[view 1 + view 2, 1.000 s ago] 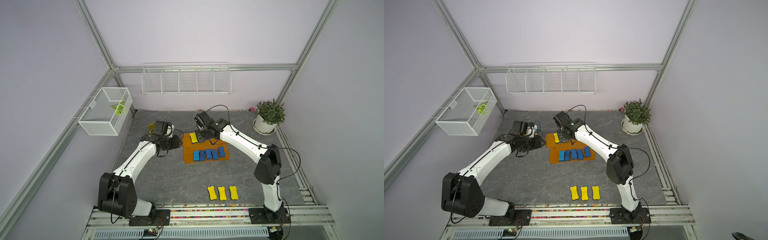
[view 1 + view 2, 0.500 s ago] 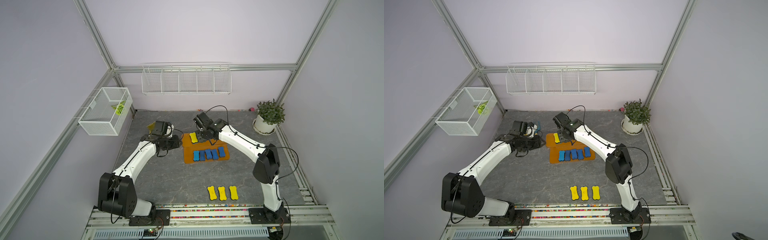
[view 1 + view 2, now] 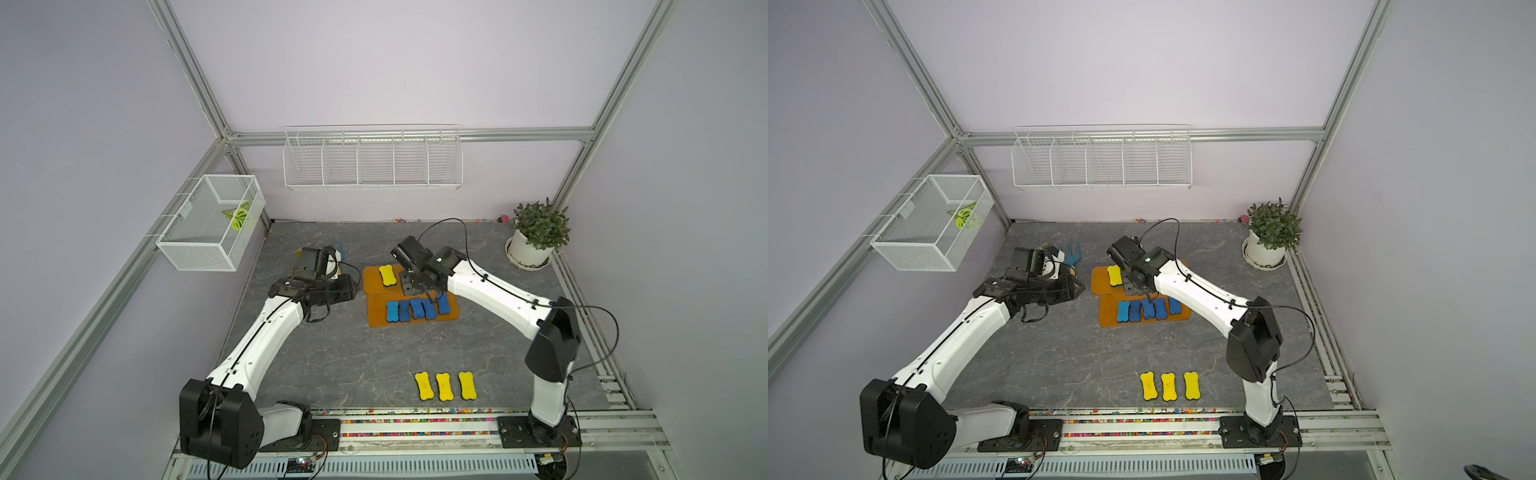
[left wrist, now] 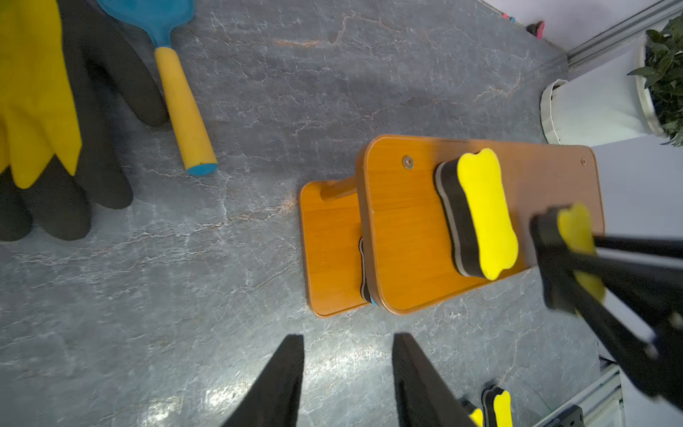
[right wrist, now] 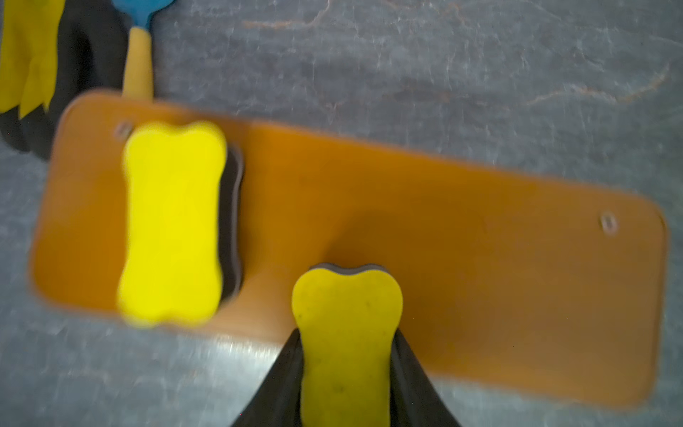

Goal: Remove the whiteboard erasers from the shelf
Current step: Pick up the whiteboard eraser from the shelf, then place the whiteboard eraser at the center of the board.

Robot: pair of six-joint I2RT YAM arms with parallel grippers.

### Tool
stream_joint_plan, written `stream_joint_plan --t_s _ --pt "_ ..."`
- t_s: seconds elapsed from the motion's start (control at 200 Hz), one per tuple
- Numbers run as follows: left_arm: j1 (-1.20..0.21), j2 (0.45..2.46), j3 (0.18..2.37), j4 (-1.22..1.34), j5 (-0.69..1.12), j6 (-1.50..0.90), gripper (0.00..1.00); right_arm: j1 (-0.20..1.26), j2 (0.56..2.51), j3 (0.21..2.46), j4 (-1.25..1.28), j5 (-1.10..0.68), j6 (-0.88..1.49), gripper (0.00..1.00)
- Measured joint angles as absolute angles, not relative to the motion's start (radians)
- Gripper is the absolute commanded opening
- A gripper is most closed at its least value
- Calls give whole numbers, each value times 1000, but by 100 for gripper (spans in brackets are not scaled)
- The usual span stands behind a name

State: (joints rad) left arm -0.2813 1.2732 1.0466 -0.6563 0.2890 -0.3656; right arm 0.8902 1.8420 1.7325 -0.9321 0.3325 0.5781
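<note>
A two-armed robot works on a grey, stone-patterned counter (image 3: 332,353) inside a lilac-walled cell. Near the middle stands a small orange-brown wooden shelf (image 3: 371,279) with two flat tiers, the upper board set behind the lower one.

The right hand (image 5: 347,334) is closed on a yellow eraser (image 5: 347,295), with its two black fingers pressing the pad's narrow waist. The pad sits over the front edge of the upper board; whether it touches the wood cannot be told. A second yellow eraser (image 3: 387,275) lies flat on the upper board toward its left end, dark side down, apart from the gripped one.

Five blue erasers (image 3: 417,309) lie side by side in a row on the lower board. Three more yellow erasers (image 3: 444,385) lie in a row on the counter near its front edge, well apart from the shelf.

The left hand (image 4: 347,344) is open, its fingers spread with nothing between them. It hovers over bare counter just beside the shelf's left end. Behind it lie a yellow-and-black glove (image 4: 37,111) and a small garden tool (image 4: 181,103) with a blue head and a yellow handle. A potted plant (image 3: 536,237) stands in the far right corner.
</note>
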Motion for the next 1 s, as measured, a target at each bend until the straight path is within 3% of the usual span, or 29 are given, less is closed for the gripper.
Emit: stream_joint_plan --t_s 0.155,0.325,0.685,1.0 --pt "-281 1267 1035 -657 274 -366 45 1121 1658 1549 -982 374 744 37" --pt "-281 1251 1025 -656 276 -367 45 1290 1640 1383 -991 337 900 39" --pt "-281 1242 1024 -657 268 -369 45 1299 1872 1355 -862 162 889 42" --pt "-281 1244 1023 -657 253 -369 45 1256 1901 1343 -783 44 874 43"
